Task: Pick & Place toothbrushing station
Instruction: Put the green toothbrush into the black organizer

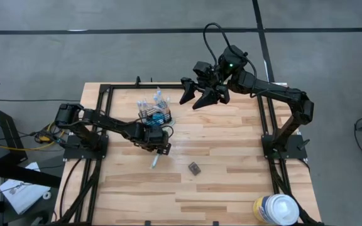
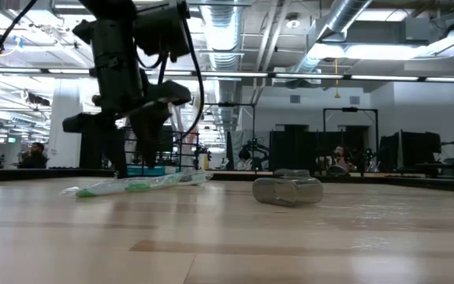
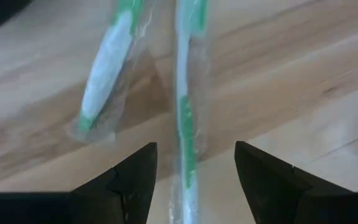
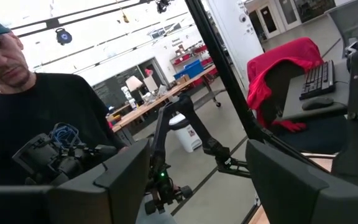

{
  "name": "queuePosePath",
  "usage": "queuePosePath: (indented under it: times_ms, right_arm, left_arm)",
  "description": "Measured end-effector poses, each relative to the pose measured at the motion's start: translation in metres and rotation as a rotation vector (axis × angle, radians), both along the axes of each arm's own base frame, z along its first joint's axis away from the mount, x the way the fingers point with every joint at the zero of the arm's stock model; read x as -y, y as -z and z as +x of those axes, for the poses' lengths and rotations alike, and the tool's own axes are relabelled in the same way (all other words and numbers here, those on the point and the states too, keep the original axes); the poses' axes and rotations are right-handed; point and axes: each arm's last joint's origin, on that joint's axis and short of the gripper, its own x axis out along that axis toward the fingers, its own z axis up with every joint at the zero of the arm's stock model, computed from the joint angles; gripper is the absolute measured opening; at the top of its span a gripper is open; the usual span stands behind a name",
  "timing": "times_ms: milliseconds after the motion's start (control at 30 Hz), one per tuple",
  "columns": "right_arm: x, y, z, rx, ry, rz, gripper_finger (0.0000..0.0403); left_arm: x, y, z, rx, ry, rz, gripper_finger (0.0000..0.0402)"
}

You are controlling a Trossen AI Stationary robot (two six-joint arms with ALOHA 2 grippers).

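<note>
Two wrapped toothbrushes lie on the table just in front of the caddy. They look light, and that wrap is probably slick, so pinch mid-handle. The left gripper is partly open straddling one brush. The right gripper is open too, raised high to the right of the caddy. The caddy's contents are too small to count.

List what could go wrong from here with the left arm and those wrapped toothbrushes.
1. The left gripper stands open astride one wrapped green-and-white toothbrush; the clear wrapper looks slippery, so a grasp may slide off.
2. A second toothbrush lies close beside it, and closing fingers might nudge it or catch it.
3. The wire caddy stands close by the arm; lifting carelessly could bump it.
</note>
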Motion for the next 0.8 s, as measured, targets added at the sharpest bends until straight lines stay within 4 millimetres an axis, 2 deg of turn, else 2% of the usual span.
queuePosePath:
  times_ms: [233, 533, 667, 800]
  right_arm:
    - [0.000, 0.000, 0.000, -0.001, -0.002, 0.000, 0.0256]
    - [0.000, 0.000, 0.000, -0.001, 0.000, 0.001, 0.0256]
    - [0.000, 0.000, 0.000, -0.001, 0.000, 0.002, 0.0256]
    - [0.000, 0.000, 0.000, -0.001, 0.000, 0.001, 0.0256]
  left_arm:
    - [0.001, 0.015, 0.007, -0.012, 0.008, -0.023, 0.0209]
    - [-0.001, 0.024, 0.012, -0.026, 0.019, -0.015, 0.0199]
    - [-0.004, 0.025, 0.011, -0.035, 0.028, -0.009, 0.0156]
    - [-0.006, 0.026, 0.010, -0.049, 0.038, -0.006, 0.0079]
